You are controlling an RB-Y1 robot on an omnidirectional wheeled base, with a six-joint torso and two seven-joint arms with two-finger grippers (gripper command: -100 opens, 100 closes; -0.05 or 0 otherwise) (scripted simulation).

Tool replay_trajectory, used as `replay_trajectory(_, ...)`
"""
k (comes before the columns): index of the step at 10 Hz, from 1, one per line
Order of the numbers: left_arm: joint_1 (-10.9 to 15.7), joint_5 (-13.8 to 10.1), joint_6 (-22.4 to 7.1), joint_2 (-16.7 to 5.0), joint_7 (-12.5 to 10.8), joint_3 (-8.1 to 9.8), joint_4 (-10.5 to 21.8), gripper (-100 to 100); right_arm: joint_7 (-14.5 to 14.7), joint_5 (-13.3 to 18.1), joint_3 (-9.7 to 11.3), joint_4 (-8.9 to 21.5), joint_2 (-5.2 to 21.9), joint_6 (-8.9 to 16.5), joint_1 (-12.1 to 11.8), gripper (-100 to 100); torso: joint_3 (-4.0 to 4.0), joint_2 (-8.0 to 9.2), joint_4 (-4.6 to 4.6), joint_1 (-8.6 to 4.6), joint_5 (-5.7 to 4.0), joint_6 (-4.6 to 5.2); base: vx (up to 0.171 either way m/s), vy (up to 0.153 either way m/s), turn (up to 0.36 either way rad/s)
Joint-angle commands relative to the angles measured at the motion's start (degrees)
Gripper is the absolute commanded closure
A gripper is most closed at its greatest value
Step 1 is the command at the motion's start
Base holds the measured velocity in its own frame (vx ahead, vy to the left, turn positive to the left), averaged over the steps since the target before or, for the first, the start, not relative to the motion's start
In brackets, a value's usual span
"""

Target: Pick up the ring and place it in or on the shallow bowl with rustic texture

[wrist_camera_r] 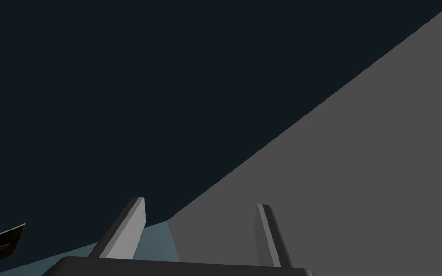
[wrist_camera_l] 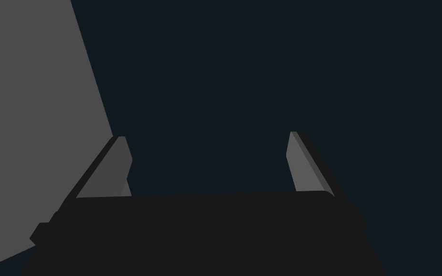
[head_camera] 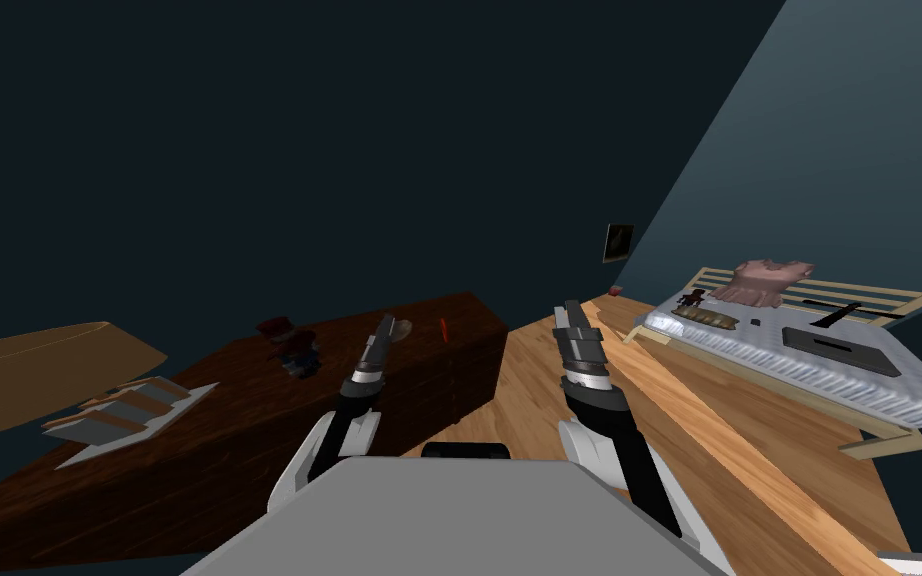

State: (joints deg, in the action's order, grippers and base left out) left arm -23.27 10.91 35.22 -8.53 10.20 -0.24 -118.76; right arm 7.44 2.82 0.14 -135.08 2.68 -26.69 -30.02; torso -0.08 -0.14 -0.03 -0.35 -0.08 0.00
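Note:
A long dark brown wooden cabinet top [head_camera: 249, 440] lies ahead on my left. On its far end sit a small beige dish-like thing [head_camera: 402, 328], a thin red object [head_camera: 444, 330] and a dark red and blue figure [head_camera: 291, 348]. I cannot make out a ring. My left gripper [head_camera: 386, 322] is raised in front of me, well short of the beige thing; its fingers [wrist_camera_l: 119, 163] stand wide open and empty. My right gripper [head_camera: 569, 310] is raised over the wooden floor, and its fingers [wrist_camera_r: 129, 225] are apart with nothing between them.
A flat grey rack holding brown blocks [head_camera: 129, 410] lies on the cabinet's left part. A tan surface [head_camera: 29, 370] is at the far left. A bed with a pale mattress [head_camera: 799, 370] and a pink item [head_camera: 771, 280] stands at the right, across the wooden floor [head_camera: 549, 400].

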Motion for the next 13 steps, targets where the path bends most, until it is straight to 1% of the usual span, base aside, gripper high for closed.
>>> replay_trajectory(1, 0.0, 1.2, -0.5, -0.4, 1.6, 0.46, 1.3, -100, 0.0, 0.0, 0.0, 0.0, 0.0, 0.0, 0.0, 0, 0.00, 0.00, 0.00, 0.00, 0.00, 0.00, 0.025, -0.101, -0.011)
replay_trajectory(7, 2.0, 5.8, -1.9, -1.4, 7.6, 2.34, 8.6, -100, 0.0, 0.0, 0.0, 0.0, 0.0, 0.0, 0.0, 0, 0.02, 0.03, 0.01, 0.02, 0.00, 0.00, 0.023, -0.087, -0.014)
replay_trajectory(13, 4.3, 10.9, -3.5, -3.8, 14.3, 4.43, 17.2, -100, 0.0, 0.0, 0.0, 0.0, 0.0, 0.0, 0.0, 0, 0.02, 0.04, 0.01, -0.03, -0.01, 0.00, 0.026, -0.101, -0.015)
